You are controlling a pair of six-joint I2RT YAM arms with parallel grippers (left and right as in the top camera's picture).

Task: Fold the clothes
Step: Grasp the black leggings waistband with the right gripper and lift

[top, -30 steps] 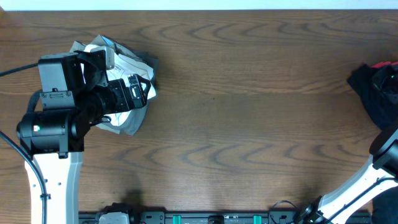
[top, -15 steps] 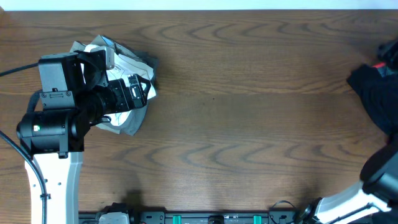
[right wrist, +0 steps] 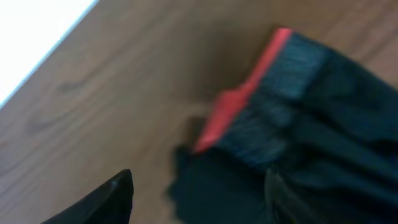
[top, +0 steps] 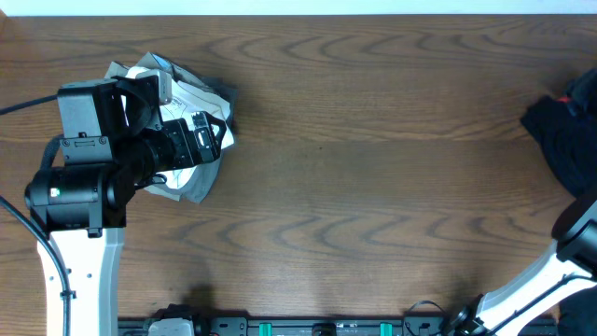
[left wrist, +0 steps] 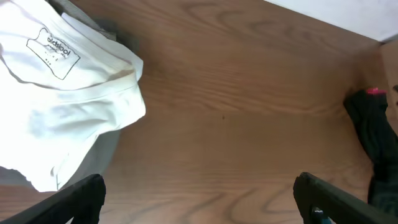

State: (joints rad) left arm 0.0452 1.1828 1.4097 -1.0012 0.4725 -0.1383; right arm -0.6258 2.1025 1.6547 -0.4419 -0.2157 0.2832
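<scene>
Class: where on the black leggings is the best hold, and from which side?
Grip the waistband of the black leggings at its coral-red edge. Probably come from above, jaws straddling that edge: it lies exposed beside bare table, while the rest is a bunched heap.

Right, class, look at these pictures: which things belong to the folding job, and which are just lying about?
Belong to the job:
white garment
grey piece under it
black leggings with a coral-red edge

Just there:
wooden table
black cable
black hardware along the table's near edge
</scene>
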